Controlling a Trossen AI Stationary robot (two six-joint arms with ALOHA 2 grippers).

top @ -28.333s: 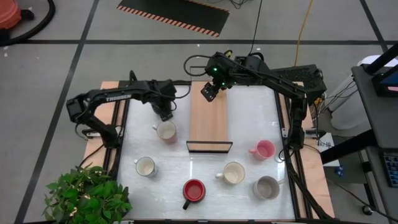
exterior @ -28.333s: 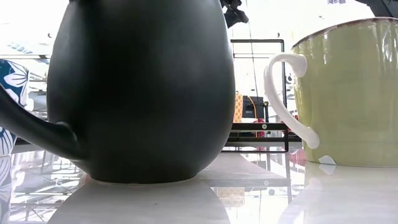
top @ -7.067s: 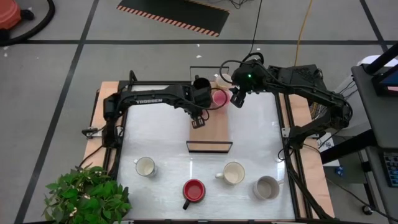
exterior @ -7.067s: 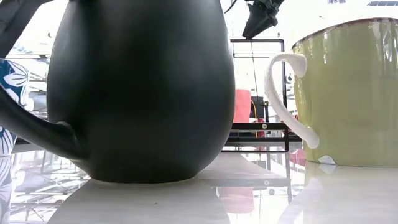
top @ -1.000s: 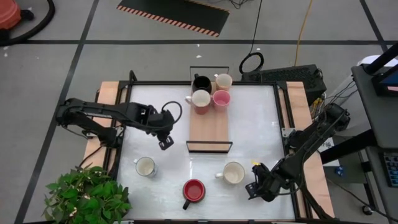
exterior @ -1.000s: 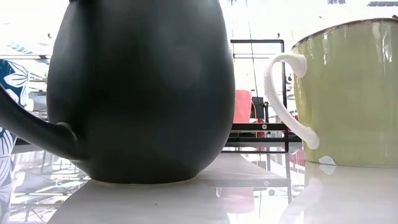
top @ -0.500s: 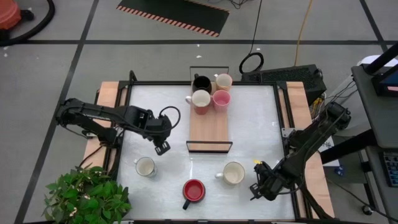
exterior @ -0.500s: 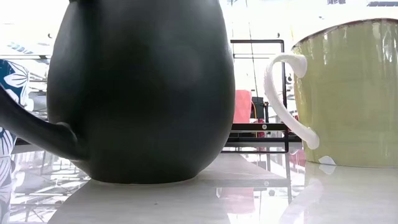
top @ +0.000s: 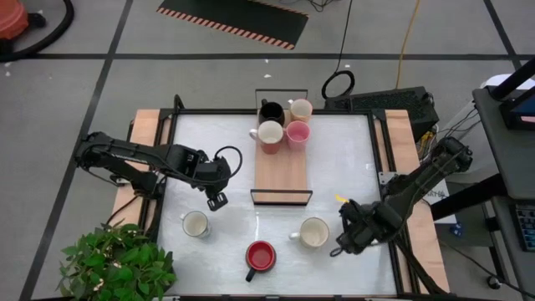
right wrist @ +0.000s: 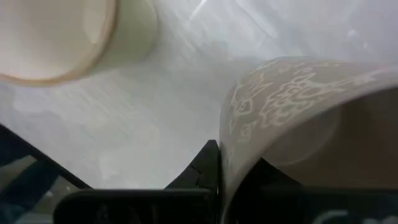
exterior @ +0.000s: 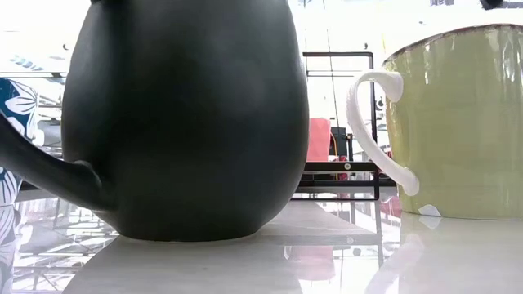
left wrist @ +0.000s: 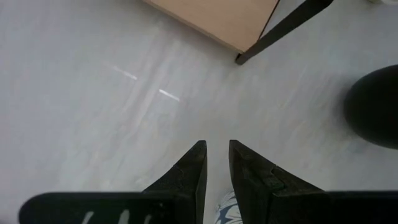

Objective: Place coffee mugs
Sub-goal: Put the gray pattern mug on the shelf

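Note:
Four coffee mugs, black [top: 270, 110], cream [top: 300, 109], white [top: 269, 132] and pink [top: 298, 131], stand at the far end of the wood tray [top: 282, 171]. On the table near the front stand a cream mug [top: 195, 224], a red-lined black mug [top: 261, 255] and another cream mug [top: 314, 232]. My right gripper [top: 349, 236] is shut on the grey patterned mug [right wrist: 298, 99], which the arm hides in the high view. My left gripper [top: 216, 201] hovers just beyond the near-left cream mug, its fingers [left wrist: 217, 152] a narrow gap apart and holding nothing. My right gripper pinches the grey mug's wall at the rim [right wrist: 231, 134], one finger [right wrist: 208, 165] outside it and the other on the inner side, mostly hidden by the wall. The fingers come from above, pointing down. The mug hangs below them, off the table.
The tray's black wire frame [top: 282, 195] stands at its near end, between the two arms. A potted plant [top: 113, 263] sits at the near-left corner. Bare white table [top: 351, 167] lies to the right of the tray.
My right gripper has come down from over the far end of the tray and moved to the near-right corner, turning about its own axis. The grey mug has left its spot on the table with it.

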